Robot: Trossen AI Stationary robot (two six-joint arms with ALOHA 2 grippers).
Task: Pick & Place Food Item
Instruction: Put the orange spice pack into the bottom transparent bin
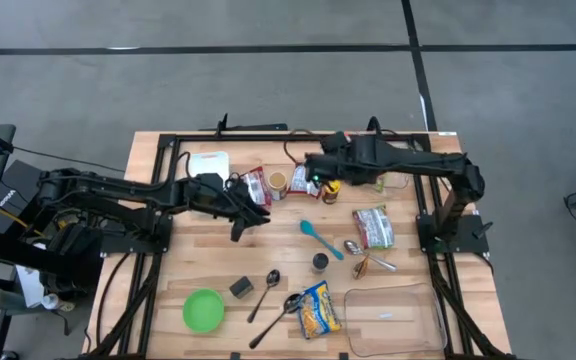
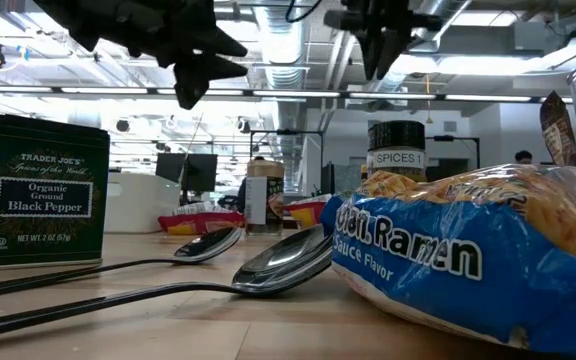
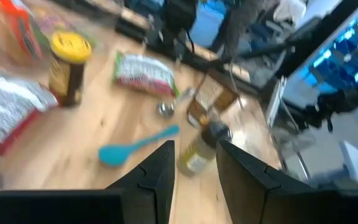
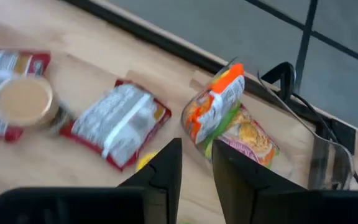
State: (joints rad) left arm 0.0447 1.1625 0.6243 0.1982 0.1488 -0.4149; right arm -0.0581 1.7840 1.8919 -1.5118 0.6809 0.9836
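Food lies spread over the wooden table (image 1: 198, 262): a silver-and-red packet (image 4: 118, 122), a second red packet (image 1: 256, 187), a tan-lidded jar (image 4: 23, 99), a yellow-lidded jar (image 3: 69, 65), a green-and-red packet (image 1: 373, 227), an orange-and-green packet (image 4: 216, 112) and a blue ramen pack (image 1: 316, 308). My left gripper (image 1: 260, 215) hovers left of centre, open, pointing toward the blue spatula (image 3: 138, 144) and spice bottle (image 3: 201, 149). My right gripper (image 1: 313, 178) hangs open above the far-centre packets and the jar, nothing between its fingers (image 4: 166, 171).
A white dish (image 1: 208, 163) sits at the far left and a green bowl (image 1: 204, 310) near left. A clear container (image 1: 393, 318) is near right. A black pepper tin (image 2: 40, 190) and two spoons (image 1: 268, 293) lie in front. A black frame (image 1: 268, 133) rims the table.
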